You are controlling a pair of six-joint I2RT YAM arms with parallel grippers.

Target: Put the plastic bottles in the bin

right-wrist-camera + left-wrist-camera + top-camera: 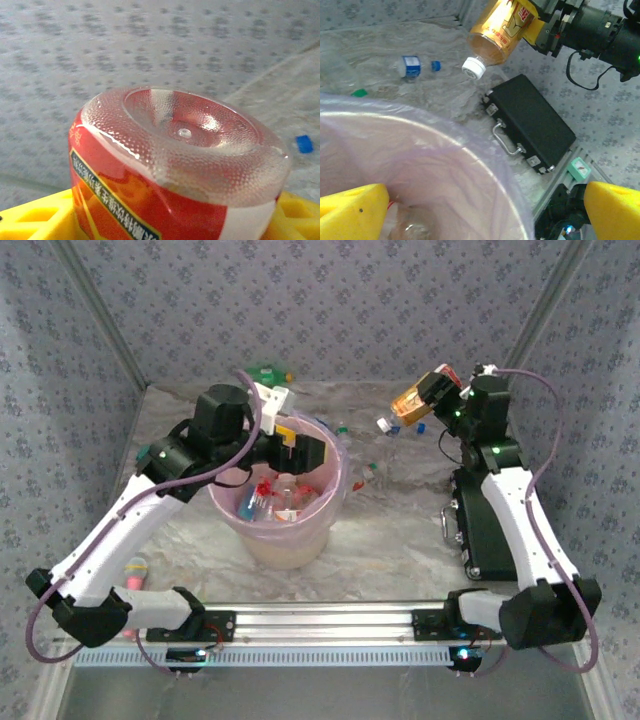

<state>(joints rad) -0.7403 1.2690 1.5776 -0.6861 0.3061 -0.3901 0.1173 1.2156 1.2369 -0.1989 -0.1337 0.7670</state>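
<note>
An orange-brown plastic bottle [408,402] with a red-and-yellow label hangs in the air at the back right, white cap down. My right gripper [428,398] is shut on it. In the right wrist view its dimpled clear base [185,130] rises between my yellow fingers [35,220]. The bin [322,530], beige with a pink bag, holds several bottles [275,498]. My left gripper [295,445] hovers open over its rim [470,145], and nothing sits between its yellow fingers [350,212]. A small clear bottle [412,66] with a blue cap lies on the table. At the back lies a green bottle [268,373].
A black case [480,530] with a metal handle lies at the right beside the right arm. A pink cylinder [135,570] stands near the left arm's base. Capped clear bottles dot the marbled table to the right of the bin. Patterned walls close in three sides.
</note>
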